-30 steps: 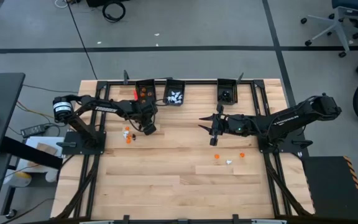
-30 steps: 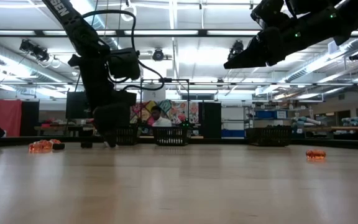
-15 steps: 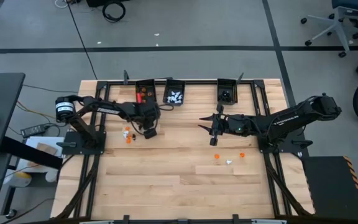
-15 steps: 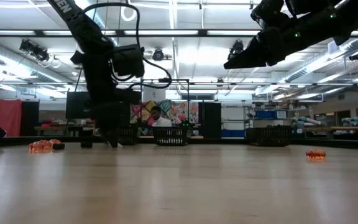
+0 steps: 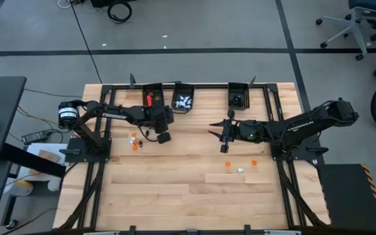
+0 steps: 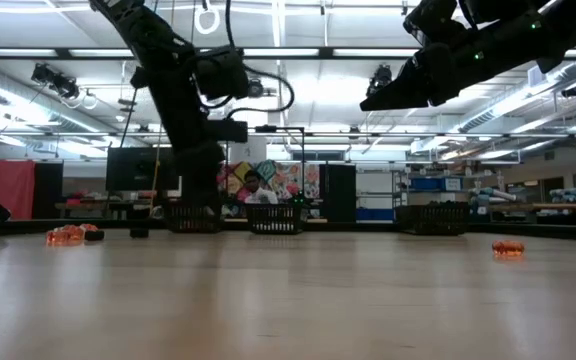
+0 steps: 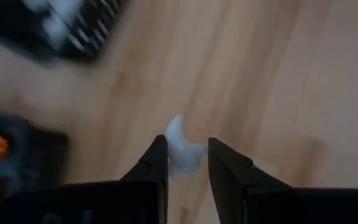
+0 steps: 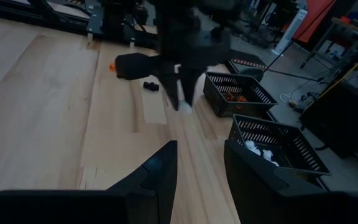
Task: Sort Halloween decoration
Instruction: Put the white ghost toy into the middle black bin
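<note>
A small white trinket [image 7: 180, 149] sat pinched between the jaws of the left gripper [image 5: 164, 137], its tip poking out past the fingertips, lifted clear of the table [image 5: 175, 189]. The sensible course was to carry it level over the bin of white pieces [image 5: 184, 102], nearby at the table's far edge, and release only once centred above it. The right gripper [image 5: 224, 137] hung mid-table, jaws partly open and empty, above loose orange pieces [image 5: 228, 164].

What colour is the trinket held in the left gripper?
White trinket, pinched in the left gripper; clearest in the left wrist view.
</note>
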{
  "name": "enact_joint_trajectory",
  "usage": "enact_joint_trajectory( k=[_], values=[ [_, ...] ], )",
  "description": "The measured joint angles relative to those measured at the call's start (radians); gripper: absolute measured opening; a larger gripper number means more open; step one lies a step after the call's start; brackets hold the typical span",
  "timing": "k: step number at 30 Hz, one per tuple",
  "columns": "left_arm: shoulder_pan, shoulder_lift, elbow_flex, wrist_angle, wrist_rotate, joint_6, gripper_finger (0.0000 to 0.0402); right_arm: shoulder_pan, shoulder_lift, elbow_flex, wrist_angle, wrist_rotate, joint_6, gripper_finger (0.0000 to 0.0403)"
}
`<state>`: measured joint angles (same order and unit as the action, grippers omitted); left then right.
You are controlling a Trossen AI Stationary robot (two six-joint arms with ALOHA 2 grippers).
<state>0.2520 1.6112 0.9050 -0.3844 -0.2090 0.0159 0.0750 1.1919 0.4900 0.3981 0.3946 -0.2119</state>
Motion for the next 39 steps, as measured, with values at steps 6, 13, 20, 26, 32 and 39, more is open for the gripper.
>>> enact_joint_trajectory(
  k=[6,13,20,26,32,39],
  values=[
    [0.018,0.0,0.062,0.07,-0.03,0.075,0.0069,0.0,0.0,0.0,0.0,0.0,0.0,0.0137],
    [0.088,0.011,0.089,0.187,-0.032,0.163,0.0069,0.0,0.0,0.0,0.005,0.0,0.0,0.0137],
    [0.166,0.101,0.161,0.205,0.002,0.189,0.0069,0.0,0.0,0.001,0.021,-0.005,0.0,0.0137],
    [0.209,0.203,0.257,0.196,0.044,0.198,0.0069,0.0,0.0,0.001,0.016,-0.004,-0.004,0.0137],
    [0.26,0.303,0.334,0.173,0.114,0.201,0.0069,0.0,0.0,0.001,0.006,-0.004,-0.007,0.0137],
    [0.274,0.335,0.344,0.171,0.136,0.2,0.0113,-0.003,0.0,0.001,-0.003,-0.001,-0.008,0.0137]
  ],
)
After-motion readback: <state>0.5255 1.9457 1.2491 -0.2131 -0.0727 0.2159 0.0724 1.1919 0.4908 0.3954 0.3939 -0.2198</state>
